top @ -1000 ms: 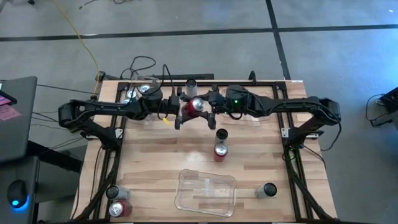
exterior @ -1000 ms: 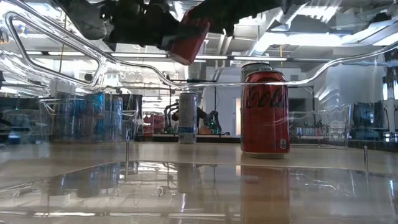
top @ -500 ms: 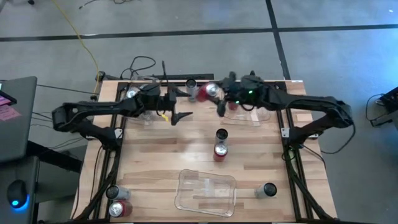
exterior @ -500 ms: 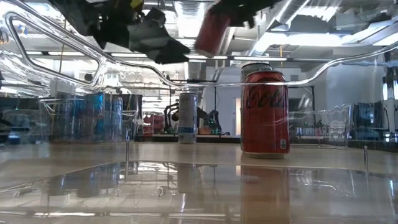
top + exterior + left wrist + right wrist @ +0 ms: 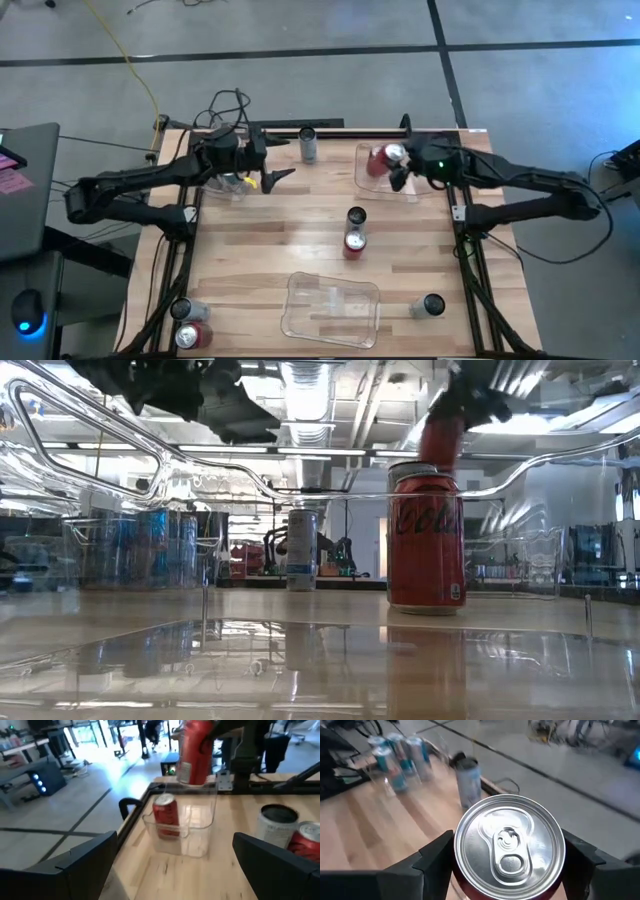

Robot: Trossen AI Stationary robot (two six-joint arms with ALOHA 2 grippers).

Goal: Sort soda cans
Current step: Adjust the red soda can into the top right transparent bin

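My right gripper (image 5: 390, 166) is shut on a red soda can (image 5: 196, 751) and holds it above the clear bin (image 5: 425, 192) at the table's far right. Another red can (image 5: 166, 816) stands upright on that bin's floor. My left gripper (image 5: 276, 178) hangs open and holds nothing at the far left, beside a clear bin of silver-blue cans (image 5: 400, 755). A dark can (image 5: 355, 216) and a red can (image 5: 352, 243) stand on their bases mid-table. A silver-blue can (image 5: 308, 144) stands at the far edge. My right gripper pinches the red can's side wall just below its top rim (image 5: 462, 851) between its two fingers (image 5: 434, 857), one on each side. The fingers reach in from the table's right, slanting down. The can hangs a little tilted, clear of the bin, its silver top toward the wrist.
An empty clear bin (image 5: 332, 308) lies near the front edge, with a dark can (image 5: 432, 305) to its right. A silver can (image 5: 180, 311) and a red can (image 5: 192, 335) stand at the near left corner. Bare wood lies between the middle cans and the bins.
My right gripper has carried the red can from the middle of the far side toward the table's right edge, until it hangs over the right bin, and the can has tipped more upright. My left gripper has drawn back from the can toward the left edge.
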